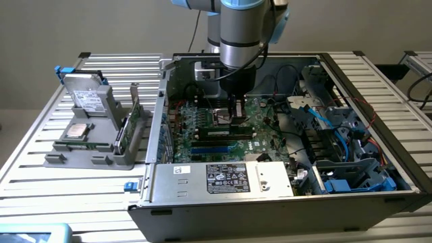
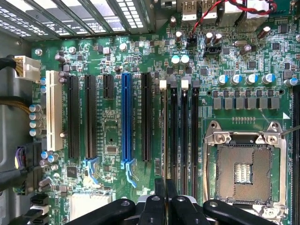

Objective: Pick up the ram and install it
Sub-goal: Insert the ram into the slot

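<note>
Four memory slots [image 2: 184,136] stand side by side on the green motherboard [image 2: 117,56] in your wrist view. They are long black plastic channels, two capped with white latches and two with black. The ram [image 1: 226,132] stands on edge in the one nearest the expansion slots. From the exterior view you see its dark flat side with one pale label strip, the print too small to read. In the wrist view it is just a thin line running along that slot. Your jaws are drawn almost together, pinching the ram's top edge. You cannot tell whether it is fully seated.

Beside it you can count six expansion slots: one blue [image 2: 125,122], one white [image 2: 54,112] and four black, one of them short. Past the fourth memory slot sits one open processor socket [image 2: 243,171], a square of fine contacts in a bright metal frame. The large white lettering printed on the board reads "DELL".

In the exterior view the round grey arm [image 1: 240,35] drops into one open metal case [image 1: 270,223] on the slatted aluminium bench [image 1: 34,152]. One boxy power supply [image 1: 270,177] carries a black-and-white sticker [image 1: 228,178], not legible. At the exterior view's left, one grey holder [image 1: 88,154] carries one hard drive [image 1: 88,96] with a pale label and one green card [image 1: 128,129] with a metal bracket.
</note>
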